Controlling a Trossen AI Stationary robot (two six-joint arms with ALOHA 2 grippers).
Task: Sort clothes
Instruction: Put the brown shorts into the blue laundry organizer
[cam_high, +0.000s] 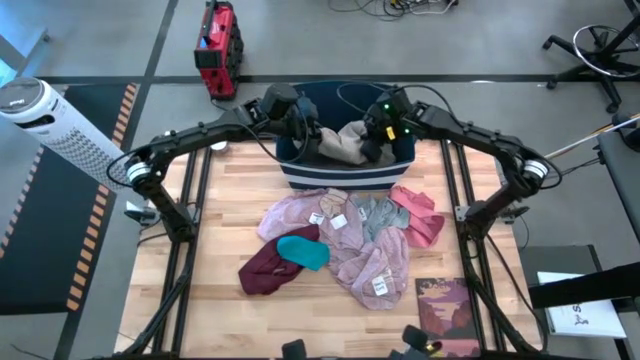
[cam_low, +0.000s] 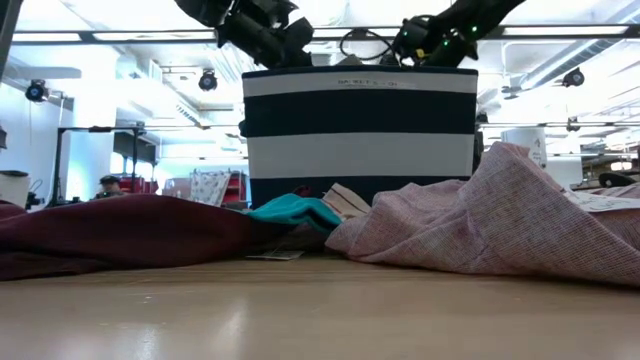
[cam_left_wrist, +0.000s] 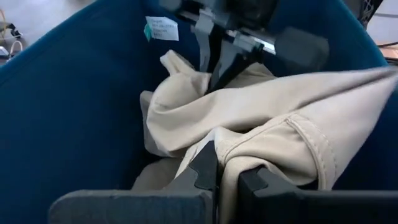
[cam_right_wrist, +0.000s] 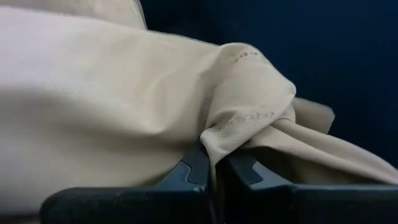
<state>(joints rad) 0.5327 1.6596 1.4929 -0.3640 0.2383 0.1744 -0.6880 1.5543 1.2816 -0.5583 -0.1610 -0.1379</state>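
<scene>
Both grippers are down inside the dark blue bin (cam_high: 345, 170) at the far edge of the wooden counter (cam_high: 230, 300), and both are clenched on the same tan garment (cam_high: 345, 140). The left gripper (cam_left_wrist: 228, 177) has its fingers (cam_left_wrist: 202, 168) pinched tight on a stitched hem of the tan cloth, which rises straight up between them and spreads away over the bin's blue wall. Beyond those fingers, across the bunched fabric, the right gripper (cam_left_wrist: 214, 59) reaches down into the same garment. In its own wrist view the right gripper (cam_right_wrist: 214, 168) is closed on a gathered fold of the tan cloth, the fabric billowing above the fingers (cam_right_wrist: 193, 165) and the blue of the bin behind. The remaining clothes lie in a loose heap on the counter on the near side of the bin, away from both pairs of fingers: a mauve-pink garment (cam_high: 345, 245) with white tags spread widest, a grey piece (cam_high: 378, 215) on top of it, a coral pink garment (cam_high: 420, 215) beside that, a teal piece (cam_high: 303, 250) overlapping a maroon garment (cam_high: 268, 270). A dark printed booklet (cam_high: 447, 305) lies near the counter's front edge.
</scene>
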